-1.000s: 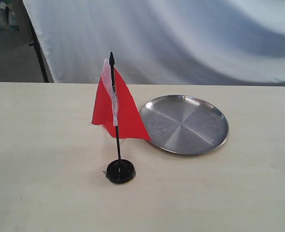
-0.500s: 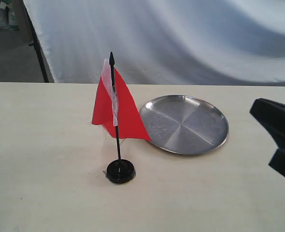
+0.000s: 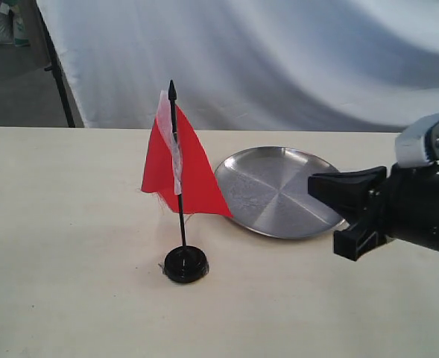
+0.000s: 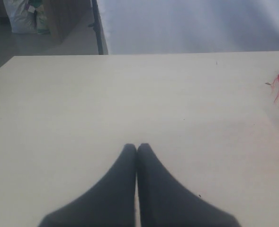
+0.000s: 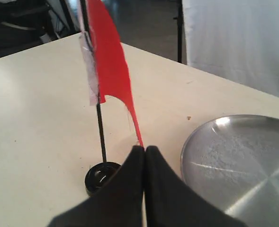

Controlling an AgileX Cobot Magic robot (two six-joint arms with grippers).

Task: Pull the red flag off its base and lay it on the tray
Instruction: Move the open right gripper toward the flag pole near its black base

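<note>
Item one, the small red cloth flag (image 3: 183, 170): it stands left of centre in the exterior view, its thin black stick upright, long axis near vertical, foot seated in the round black plastic base (image 3: 185, 264) at lower centre-left. Item two, the round silver metal tray (image 3: 279, 160): it lies flat just right of the flag, with the cloth's lower corner overlapping its left rim in that view. Item three, your right tool (image 5: 144, 151): fingers pressed together and holding nothing, it sits at the right edge of the exterior frame over the tray's lower right rim, pointing left. The flag lies leftward from it, across the tray, and the right wrist view has stick and base left of centre. Item four, your left tool (image 4: 137, 147): also pressed together and empty, it is absent from the exterior frame and sees only a red sliver at its picture's right edge, so the right arm is probably the nearer. Item five, the pale cream surface (image 3: 70, 306): bare apart from these things. Behind it hangs a white cloth backdrop (image 3: 294, 60), with a black stand leg (image 3: 59, 86) at upper left.
</note>
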